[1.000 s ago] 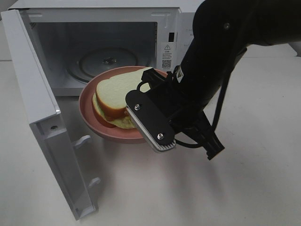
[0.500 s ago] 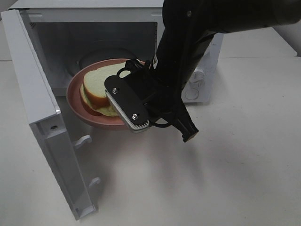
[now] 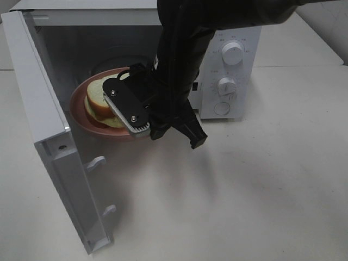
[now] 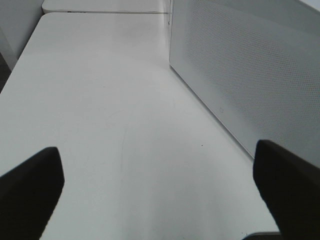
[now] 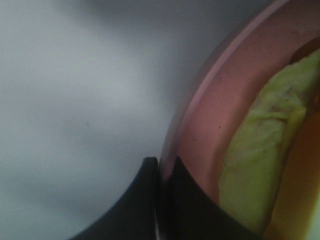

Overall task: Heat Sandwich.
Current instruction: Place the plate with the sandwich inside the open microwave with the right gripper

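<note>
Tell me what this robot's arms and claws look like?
The right arm is bulky, glossy black. The right gripper carries a flat black side panel with two silver screws and a pale ribbed edge; its fingers are black. Of the left gripper, only two dark, blurred fingertips show.

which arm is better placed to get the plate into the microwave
Right. The right end effector is shut on the pink plate, sandwich aboard, at the microwave mouth. The left end effector is open over the table.
</note>
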Available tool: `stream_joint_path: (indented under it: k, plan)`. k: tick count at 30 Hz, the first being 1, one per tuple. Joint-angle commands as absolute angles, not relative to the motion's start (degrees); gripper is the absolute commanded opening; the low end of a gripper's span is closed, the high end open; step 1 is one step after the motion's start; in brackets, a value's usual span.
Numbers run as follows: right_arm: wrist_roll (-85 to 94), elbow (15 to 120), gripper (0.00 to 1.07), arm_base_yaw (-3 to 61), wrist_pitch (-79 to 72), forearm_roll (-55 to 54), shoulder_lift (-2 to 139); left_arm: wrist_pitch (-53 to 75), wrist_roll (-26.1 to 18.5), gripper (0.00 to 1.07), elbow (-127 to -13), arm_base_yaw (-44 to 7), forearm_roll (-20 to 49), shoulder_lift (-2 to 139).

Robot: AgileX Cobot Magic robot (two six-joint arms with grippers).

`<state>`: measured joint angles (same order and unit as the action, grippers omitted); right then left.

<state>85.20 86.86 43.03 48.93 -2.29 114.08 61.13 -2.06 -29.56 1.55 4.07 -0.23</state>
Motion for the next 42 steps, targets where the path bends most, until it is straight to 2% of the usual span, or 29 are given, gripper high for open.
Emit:
stream_joint_path:
  k: [1, 14, 42]
  plan:
    - [84.91, 89.78, 0.0, 42.74, 49.56, -1.49, 115.22, 61.19, -1.78, 0.98, -29.56, 1.66, 4.13, -1.32]
    - [79.93, 104.85, 0.0, 42.74, 53.69, 0.0, 124.5, 61.19, -1.78, 0.98, -29.56, 1.66, 4.13, -1.32]
    - [72.42, 119.69, 0.0, 37.53, 52.25, 1.2, 134.93, 61.19, -1.78, 0.98, -29.56, 1.66, 3.95, -1.32]
